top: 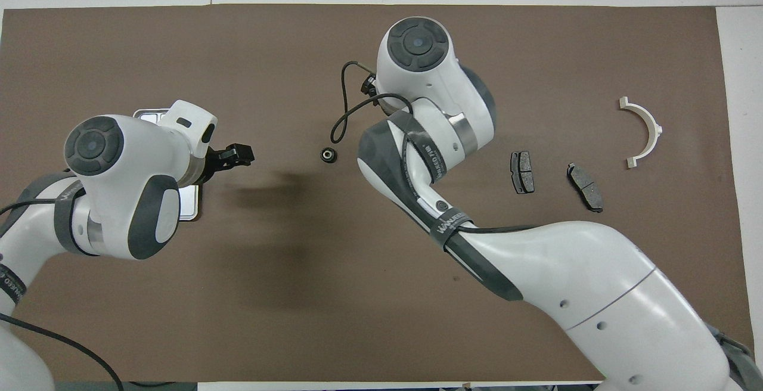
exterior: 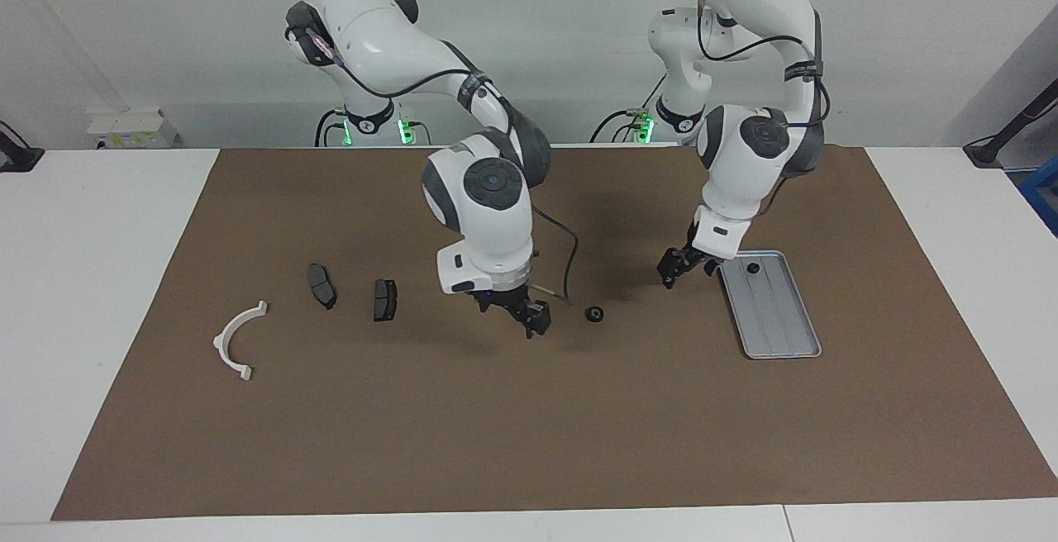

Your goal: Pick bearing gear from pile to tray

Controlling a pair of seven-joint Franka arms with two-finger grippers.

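Right end effector [exterior: 536, 323] hangs empty, fingers apart, just beside a black bearing gear [exterior: 593, 314] on the desk; left end effector [exterior: 676, 268], spread empty, hovers beside the tray [exterior: 781, 329]; another gear [exterior: 753, 268] lies in it.

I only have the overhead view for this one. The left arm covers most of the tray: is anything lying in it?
Observer: Yes. One small black round part lies in the tray, at its end nearer the robots.
Operator: The right gripper is hidden under its wrist. Where is it?
Observer: The right gripper hangs well above the mat, beside the black gear but apart from it.
Operator: Is the left gripper down on the mat?
Observer: No. The left gripper is in the air, between gear and tray.
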